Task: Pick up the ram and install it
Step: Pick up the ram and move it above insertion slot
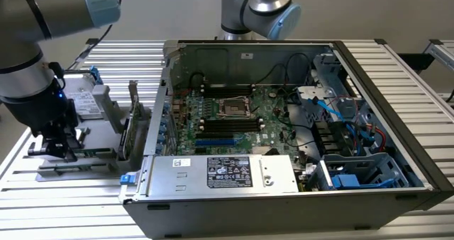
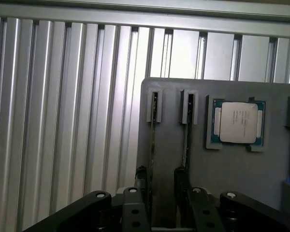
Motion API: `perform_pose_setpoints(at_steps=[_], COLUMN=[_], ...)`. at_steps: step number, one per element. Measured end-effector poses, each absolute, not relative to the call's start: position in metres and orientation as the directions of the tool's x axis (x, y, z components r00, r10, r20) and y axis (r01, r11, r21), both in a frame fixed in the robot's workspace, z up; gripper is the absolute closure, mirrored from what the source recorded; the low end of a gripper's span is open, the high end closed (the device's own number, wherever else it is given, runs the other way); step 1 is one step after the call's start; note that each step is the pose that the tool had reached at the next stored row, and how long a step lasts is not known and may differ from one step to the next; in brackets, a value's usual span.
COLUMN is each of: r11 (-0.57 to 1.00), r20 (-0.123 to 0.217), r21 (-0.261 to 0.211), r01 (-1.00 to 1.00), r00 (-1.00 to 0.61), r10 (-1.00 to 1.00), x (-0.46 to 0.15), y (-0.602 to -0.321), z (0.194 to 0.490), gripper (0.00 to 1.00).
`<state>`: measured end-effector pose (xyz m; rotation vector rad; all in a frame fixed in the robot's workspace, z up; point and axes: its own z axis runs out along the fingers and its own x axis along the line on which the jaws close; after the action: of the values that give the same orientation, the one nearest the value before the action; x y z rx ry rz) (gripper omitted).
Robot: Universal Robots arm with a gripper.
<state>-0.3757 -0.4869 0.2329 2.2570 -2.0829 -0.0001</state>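
**Black two-finger gripper (image 2: 162, 178) open over the thin green ram (image 2: 153, 140) stick**

Your fingers (image 2: 180, 181) are spread either side of the ram, which stands on edge in a slot of the grey plastic holder (image 2: 232, 171). The holder sits near the ribbed aluminium counter's (image 1: 71, 213) edge at the exterior view's left.

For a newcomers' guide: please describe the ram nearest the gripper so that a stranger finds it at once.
At the exterior view's left, beside the computer case, lies a grey tray. It holds two edgewise sticks and a silver processor; the ram is the stick farther from that chip, between the fingers of the gripper.
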Motion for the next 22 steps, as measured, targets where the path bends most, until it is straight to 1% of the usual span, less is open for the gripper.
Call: perform_pose_setpoints(at_steps=[18,22], r11=[-0.098,-0.098], r20=[0.048,0.048], r21=[0.052,0.051], r01=[-0.994,-0.994], r00=[0.100,0.101], r10=[-0.994,-0.994], x=[-0.369,-0.369], y=[-0.493,-0.493], z=[0.200,0.199], gripper=[0.64,0.64])
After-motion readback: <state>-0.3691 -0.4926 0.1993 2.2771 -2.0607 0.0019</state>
